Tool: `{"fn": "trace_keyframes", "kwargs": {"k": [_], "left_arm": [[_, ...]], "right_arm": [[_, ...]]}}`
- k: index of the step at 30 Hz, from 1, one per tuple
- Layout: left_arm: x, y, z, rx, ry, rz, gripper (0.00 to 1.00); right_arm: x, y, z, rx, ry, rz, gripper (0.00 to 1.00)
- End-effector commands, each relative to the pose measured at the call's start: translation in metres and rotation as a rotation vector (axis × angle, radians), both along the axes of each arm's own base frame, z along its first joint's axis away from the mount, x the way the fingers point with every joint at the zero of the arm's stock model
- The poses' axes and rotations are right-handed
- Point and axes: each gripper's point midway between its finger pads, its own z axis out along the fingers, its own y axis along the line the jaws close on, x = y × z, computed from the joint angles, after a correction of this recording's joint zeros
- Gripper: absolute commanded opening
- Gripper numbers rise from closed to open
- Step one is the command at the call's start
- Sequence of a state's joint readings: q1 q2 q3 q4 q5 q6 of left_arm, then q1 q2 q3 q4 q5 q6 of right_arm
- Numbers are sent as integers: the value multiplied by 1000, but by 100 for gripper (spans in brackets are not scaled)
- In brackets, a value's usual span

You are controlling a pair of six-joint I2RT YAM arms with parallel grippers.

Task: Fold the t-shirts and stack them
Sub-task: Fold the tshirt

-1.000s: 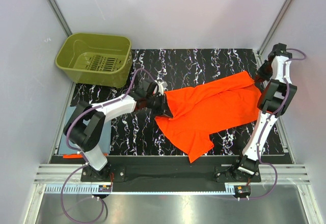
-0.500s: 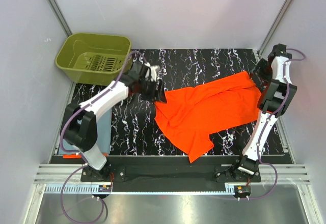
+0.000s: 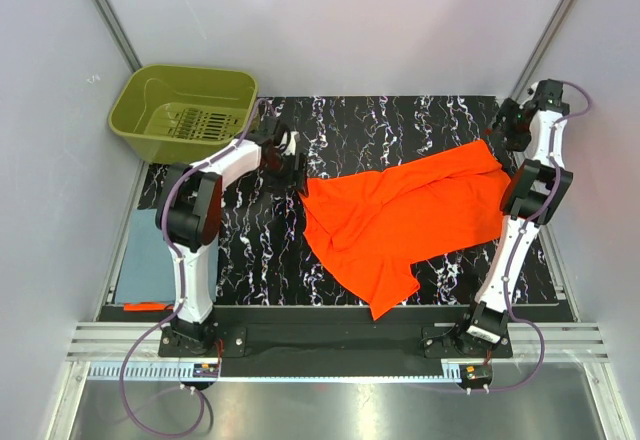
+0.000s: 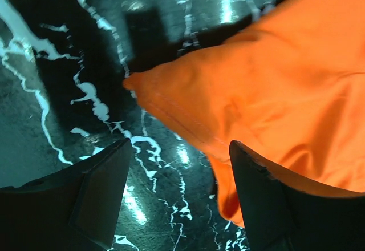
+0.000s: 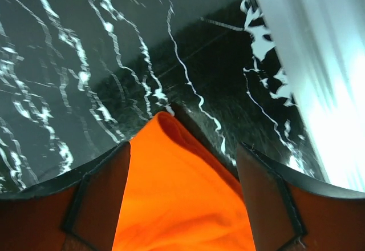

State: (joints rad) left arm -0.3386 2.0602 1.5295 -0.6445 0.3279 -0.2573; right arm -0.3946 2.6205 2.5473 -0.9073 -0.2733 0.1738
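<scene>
While the left gripper (image 3: 294, 172) and the right gripper (image 3: 509, 127) both stand with fingers apart and nothing pinched, the orange shirt (image 3: 410, 215) lies loose on the mat (image 3: 400, 120). It is spread crookedly from the centre toward 3 o'clock, with one flap trailing toward 6. The left gripper hovers at its 9 o'clock corner, the right at its 1 o'clock corner. The grey shirt (image 3: 150, 265) sits folded beside the mat's 8 o'clock edge, well apart. The likely risk is that the cloth is rumpled and skewed, so folding now would lock creases in. A pinch catching one layer, or missing a corner, would drag it askew.
</scene>
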Motion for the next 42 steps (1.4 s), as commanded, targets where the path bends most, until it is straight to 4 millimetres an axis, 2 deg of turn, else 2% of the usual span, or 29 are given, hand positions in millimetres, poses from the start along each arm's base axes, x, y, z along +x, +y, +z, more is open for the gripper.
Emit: {"fn": "trace_keyframes", "kwargs": {"k": [1,7,10,14,17,18,19,21,22,23,25,26,27,28,31,37,42], "left_arm": [[25,9,20,34,-82,72,74],[25,-1,7,-21,-30,84,70],[26,-4,3,-38,-30,82,65],[27,-9,-2,-57,-17,71,57],[29,-11,-3,-69,-16,70,45],[30,-10,-3,-64,-22,72,34],[30,-8,-5,-56,-24,74,29],[36,-3,-5,-26,-47,81,19],[40,-1,-4,-19,-59,88,14],[44,3,-3,-11,-66,99,10],[55,7,-1,-9,-86,107,0],[60,12,-1,-3,-93,120,0],[64,16,-1,13,-105,129,0],[71,19,1,22,-122,137,0],[83,31,0,65,-149,167,0],[109,47,7,106,-226,232,0],[125,57,10,128,-252,262,0]], "right_arm": [[7,10,-4,35,-34,72,81],[4,18,-16,78,-20,96,74],[0,18,-24,79,4,86,66],[-3,16,-29,72,21,74,65],[-3,15,-32,73,29,64,63],[-3,14,-32,77,28,56,61],[-3,14,-33,76,34,50,59],[-1,14,-37,87,35,26,47],[1,14,-37,92,33,13,39],[5,13,-39,93,28,5,26],[11,16,-40,73,21,1,24],[14,15,-37,59,11,-4,18],[18,13,-36,52,4,-30,3],[19,8,-36,33,4,-57,0],[23,-1,-33,11,-5,-127,0],[32,0,-32,20,-34,-177,0],[32,0,-44,10,-15,-209,0]]}}
